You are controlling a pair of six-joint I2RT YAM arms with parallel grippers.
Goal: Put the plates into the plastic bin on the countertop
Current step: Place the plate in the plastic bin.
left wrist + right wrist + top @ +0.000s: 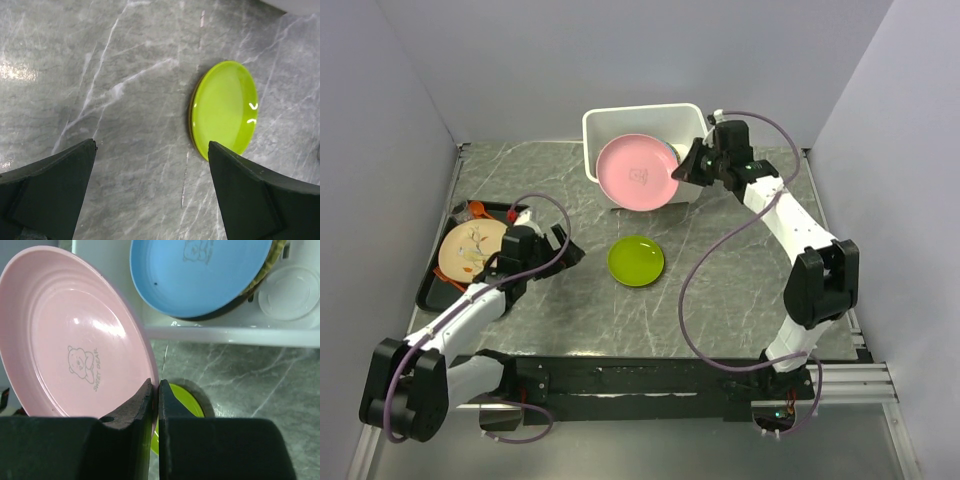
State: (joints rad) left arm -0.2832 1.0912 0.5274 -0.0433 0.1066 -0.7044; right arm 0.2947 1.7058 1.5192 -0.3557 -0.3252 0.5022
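Note:
My right gripper (686, 170) (155, 390) is shut on the rim of the pink plate (636, 172) (70, 340), holding it tilted above the front of the white plastic bin (600, 125) (225, 334). Inside the bin leans a blue plate (200, 275) on top of other plates. A lime green plate (636, 260) (223, 109) (187, 401) lies flat on the countertop (740, 290). My left gripper (563, 250) (152, 155) stands open over bare countertop, left of the lime green plate, with nothing between its fingers.
A black tray (432, 285) at the left edge holds a peach flower-patterned plate (470, 248) and some orange items. Grey walls enclose the countertop on the left, back and right.

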